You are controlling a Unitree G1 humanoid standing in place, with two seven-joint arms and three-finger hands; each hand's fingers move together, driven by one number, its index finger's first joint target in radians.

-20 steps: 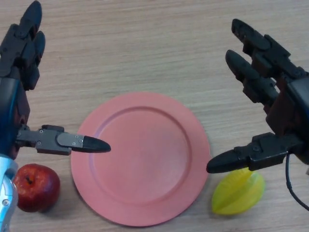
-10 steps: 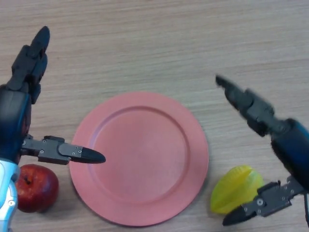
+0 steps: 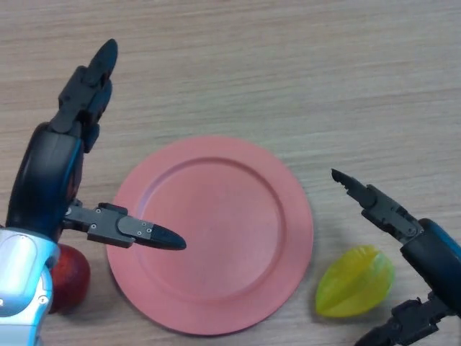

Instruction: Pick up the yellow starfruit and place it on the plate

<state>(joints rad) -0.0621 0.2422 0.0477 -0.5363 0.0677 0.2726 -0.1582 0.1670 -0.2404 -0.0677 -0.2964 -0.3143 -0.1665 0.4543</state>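
The yellow starfruit (image 3: 355, 282) lies on the wooden table just right of the pink plate (image 3: 209, 234). My right hand (image 3: 432, 263) is open at the lower right, its fingers stretched past the far side of the starfruit and its thumb below the fruit's near side, not touching it. My left hand (image 3: 52, 169) is open at the left, its fingers pointing away and its thumb reaching over the plate's left rim. The plate holds nothing.
A red apple (image 3: 69, 272) lies at the lower left, partly hidden behind my left wrist, next to the plate's left edge. The wooden table (image 3: 288, 72) stretches bare beyond the plate.
My right hand has dropped toward the lower right and now straddles the starfruit. My left hand has shifted right, its thumb further over the plate, hiding more of the apple.
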